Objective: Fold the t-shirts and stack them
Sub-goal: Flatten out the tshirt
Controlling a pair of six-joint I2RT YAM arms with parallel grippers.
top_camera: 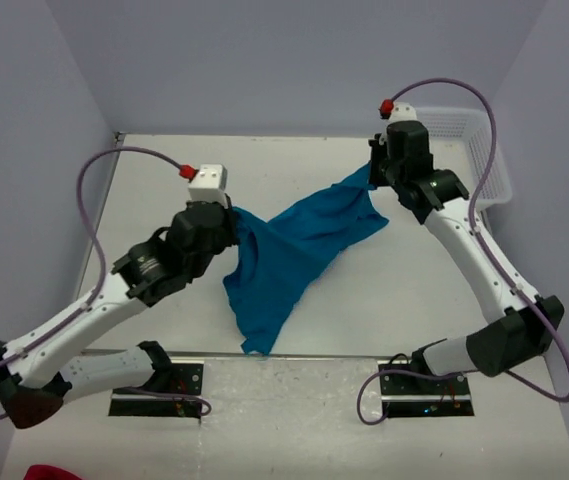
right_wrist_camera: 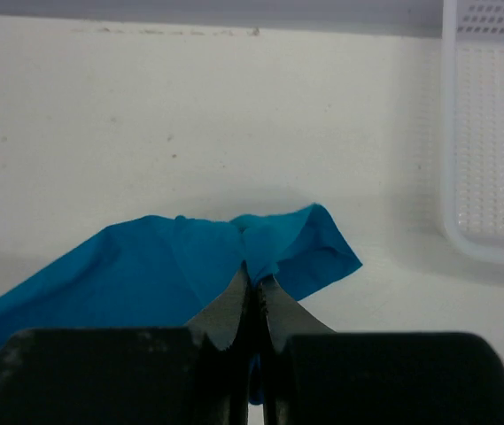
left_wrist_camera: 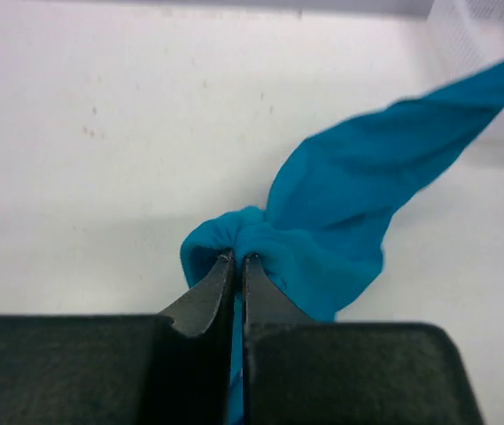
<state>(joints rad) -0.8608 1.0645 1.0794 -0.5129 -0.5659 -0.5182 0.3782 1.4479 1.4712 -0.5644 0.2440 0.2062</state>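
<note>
Left gripper (left_wrist_camera: 237,258) is clamping its fingers tight on a bunched edge of the teal-blue t-shirt (top_camera: 299,245). The cloth is bulging just ahead of the tips and stretching away to that gripper's front right. Right gripper (right_wrist_camera: 253,279) is pinching another edge, fingers pressed together on the fabric, with the shirt spreading to its left. Between the two, the cloth is sagging in a twisted band onto the white table (top_camera: 164,170). A white mesh basket (right_wrist_camera: 491,177) is sitting to the right gripper's front right.
</note>
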